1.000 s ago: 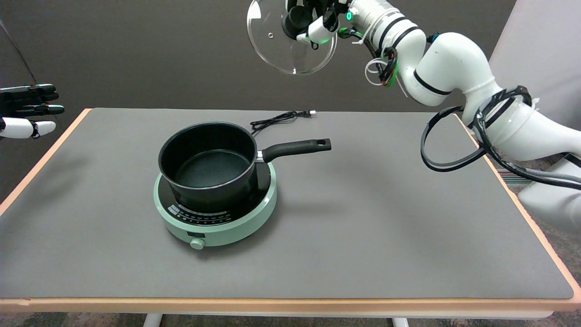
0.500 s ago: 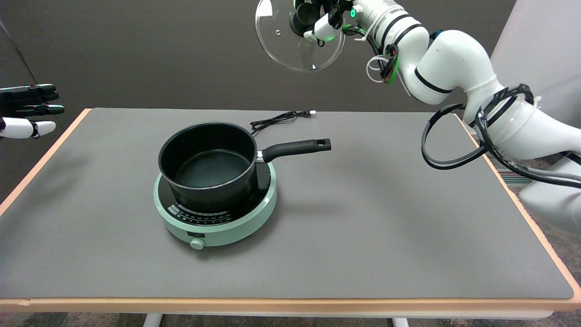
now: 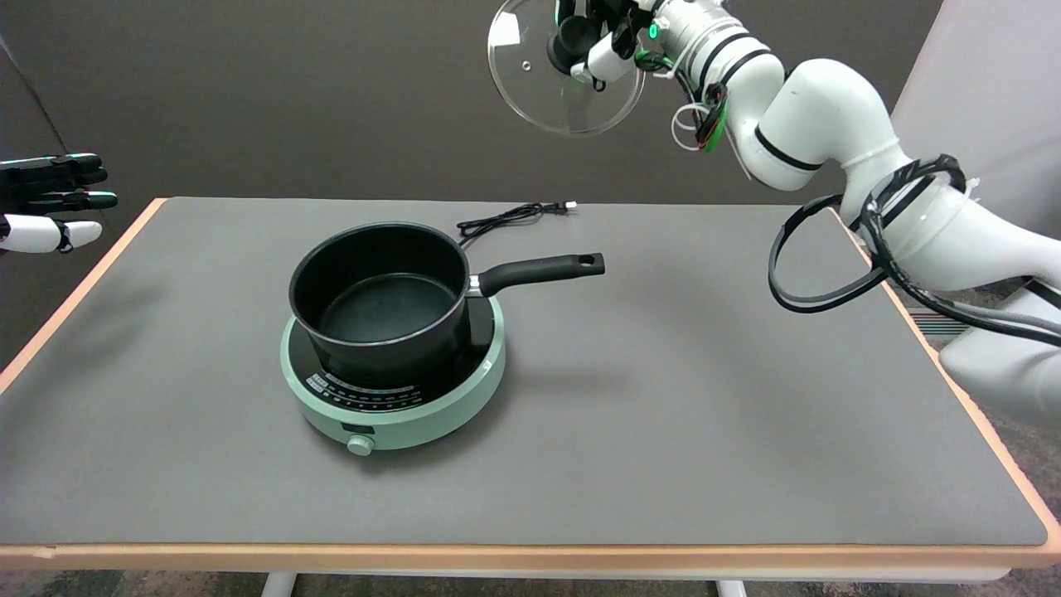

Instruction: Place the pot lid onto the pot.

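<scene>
Change: right hand [image 3: 598,37] and pot lid [image 3: 547,83] have drifted right since the earlier frames; pot unmoved.
Table [image 3: 704,398]: grey mat.
Pot [image 3: 380,303]: open, on green hotplate [image 3: 396,406], well below and left of the fingers.
Lid: glass, tilted, likely fragile and slick; best held by its black knob [image 3: 572,41].
Fingers [image 3: 609,62]: closed round the knob.
Writing: hotplate markings unreadable.

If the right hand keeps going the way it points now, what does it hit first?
Probably nothing. The right hand, gripping the glass lid by its knob, points toward the picture's left, high above the pot. That line looks free to the picture's edge, though depth is unclear.
</scene>
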Robot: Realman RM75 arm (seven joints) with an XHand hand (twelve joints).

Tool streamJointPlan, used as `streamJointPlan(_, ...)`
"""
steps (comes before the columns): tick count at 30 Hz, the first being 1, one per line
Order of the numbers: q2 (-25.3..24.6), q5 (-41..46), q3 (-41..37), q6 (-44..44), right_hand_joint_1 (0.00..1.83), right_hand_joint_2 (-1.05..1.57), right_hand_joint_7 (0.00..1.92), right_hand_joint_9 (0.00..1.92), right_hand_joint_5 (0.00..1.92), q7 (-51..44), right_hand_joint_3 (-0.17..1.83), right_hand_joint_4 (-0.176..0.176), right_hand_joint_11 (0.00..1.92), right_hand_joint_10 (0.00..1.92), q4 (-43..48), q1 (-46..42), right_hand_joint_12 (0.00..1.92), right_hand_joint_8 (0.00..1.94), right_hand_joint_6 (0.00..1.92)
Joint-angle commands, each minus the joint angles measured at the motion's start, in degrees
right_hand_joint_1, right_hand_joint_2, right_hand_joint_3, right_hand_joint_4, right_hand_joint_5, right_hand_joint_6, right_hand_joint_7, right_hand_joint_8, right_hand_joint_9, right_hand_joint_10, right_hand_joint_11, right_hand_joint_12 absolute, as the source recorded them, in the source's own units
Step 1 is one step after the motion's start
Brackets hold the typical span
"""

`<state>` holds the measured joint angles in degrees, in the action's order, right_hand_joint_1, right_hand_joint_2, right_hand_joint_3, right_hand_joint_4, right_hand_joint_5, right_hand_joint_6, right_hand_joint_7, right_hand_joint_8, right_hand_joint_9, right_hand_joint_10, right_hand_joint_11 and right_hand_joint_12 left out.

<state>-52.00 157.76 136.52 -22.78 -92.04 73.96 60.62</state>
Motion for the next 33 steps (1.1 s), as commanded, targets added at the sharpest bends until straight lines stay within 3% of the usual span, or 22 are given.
streamJointPlan(1,-1.7,-0.08,-2.14,4.06,1.38,0.74,1.01,0.9,0.71,0.05,0.73,0.176,0.75,1.61,-6.55,-1.69,1.04,1.19,1.29)
streamJointPlan(6,-1.19,0.0,0.07,4.11,1.38,0.74,1.01,0.9,0.71,0.37,0.73,0.176,0.75,1.61,-6.18,-0.99,1.04,1.19,1.29)
streamJointPlan(16,-0.71,0.0,11.95,7.21,1.38,0.74,1.01,0.9,0.71,0.07,0.73,0.176,0.75,1.61,2.2,3.55,1.04,1.19,1.29)
streamJointPlan(33,-2.21,0.05,12.29,9.97,1.38,0.74,1.01,0.9,0.72,-0.14,0.73,0.176,0.74,1.6,13.28,3.04,1.06,1.18,1.27)
